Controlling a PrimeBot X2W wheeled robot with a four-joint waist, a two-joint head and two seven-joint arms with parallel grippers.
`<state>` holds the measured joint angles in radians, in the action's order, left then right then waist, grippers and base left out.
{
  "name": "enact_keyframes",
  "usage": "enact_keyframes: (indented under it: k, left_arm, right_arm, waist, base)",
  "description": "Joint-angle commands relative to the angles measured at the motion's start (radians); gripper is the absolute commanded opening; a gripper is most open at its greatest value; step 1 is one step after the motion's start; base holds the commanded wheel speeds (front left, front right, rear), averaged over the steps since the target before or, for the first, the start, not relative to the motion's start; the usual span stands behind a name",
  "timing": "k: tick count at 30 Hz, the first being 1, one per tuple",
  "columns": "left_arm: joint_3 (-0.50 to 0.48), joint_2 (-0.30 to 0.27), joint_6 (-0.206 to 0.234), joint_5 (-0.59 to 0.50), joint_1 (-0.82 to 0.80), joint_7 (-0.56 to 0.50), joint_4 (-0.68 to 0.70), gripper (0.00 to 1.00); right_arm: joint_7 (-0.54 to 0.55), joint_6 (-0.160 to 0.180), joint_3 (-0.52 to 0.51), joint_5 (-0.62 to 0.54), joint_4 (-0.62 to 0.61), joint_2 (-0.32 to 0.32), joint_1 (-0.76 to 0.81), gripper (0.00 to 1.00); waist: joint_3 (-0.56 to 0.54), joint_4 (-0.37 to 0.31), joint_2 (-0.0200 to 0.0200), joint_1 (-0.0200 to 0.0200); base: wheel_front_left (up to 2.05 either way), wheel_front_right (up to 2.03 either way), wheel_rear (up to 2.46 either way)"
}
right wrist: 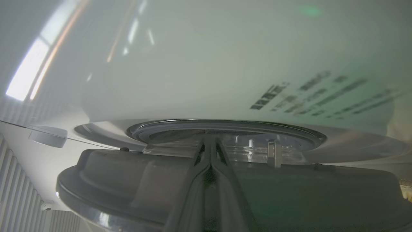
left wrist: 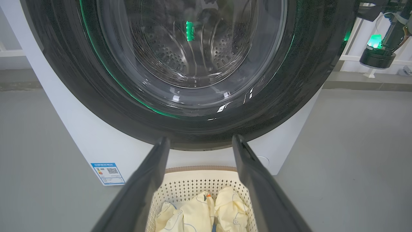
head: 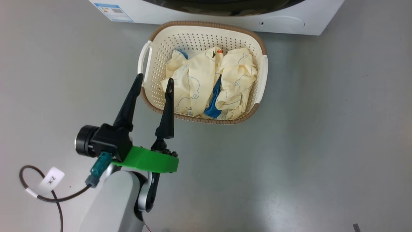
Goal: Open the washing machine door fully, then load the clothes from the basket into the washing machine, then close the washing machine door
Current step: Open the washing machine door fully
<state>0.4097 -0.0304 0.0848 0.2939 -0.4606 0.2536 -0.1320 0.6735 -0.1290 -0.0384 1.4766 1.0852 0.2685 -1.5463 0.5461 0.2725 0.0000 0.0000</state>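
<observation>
Clothes [head: 206, 84] in basket [head: 206, 24], just beside left gripper [head: 155, 80]

Smooth grey floor [head: 322, 145] (a few dark specks) runs back to a pale wall [left wrist: 8, 35].

The cream-white basket [head: 206, 23], with a brown rim and white side handles, stands upright on the floor just in front of the washing machine [head: 322, 16]. The pale yellow clothes [head: 196, 80] lie crumpled inside it, with a blue cloth piece [head: 213, 108] between them at the near side. The washing machine door [left wrist: 206, 132], glossy black around clear glass, stands slightly open from the white front.
</observation>
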Motion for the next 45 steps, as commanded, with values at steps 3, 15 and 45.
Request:
enact_keyframes:
  k: [3, 15, 45]
  left_arm:
    - [-0.034, -0.02, 0.009, 0.001, -0.001, 0.008, 0.017, 1.0]
    - [-0.047, -0.02, 0.007, -0.008, 0.028, 0.008, 0.005, 1.0]
    - [-0.087, -0.02, -0.04, -0.035, 0.153, 0.008, -0.057, 1.0]
  right_arm:
    - [0.044, -0.002, 0.01, -0.005, -0.052, -0.031, 0.047, 0.0]
    - [0.132, -0.002, 0.015, 0.013, -0.152, -0.052, 0.189, 0.0]
    - [0.12, -0.002, 0.059, -0.001, -0.515, -0.204, 0.701, 0.0]
  waist:
    - [-0.017, -0.003, 0.0, 0.0]
    - [-0.068, -0.023, 0.0, 0.0]
    - [-0.299, -0.043, 0.0, 0.0]
  base:
    - [0.0, 0.0, 0.0]
    - [0.0, 0.0, 0.0]
    - [0.0, 0.0, 0.0]
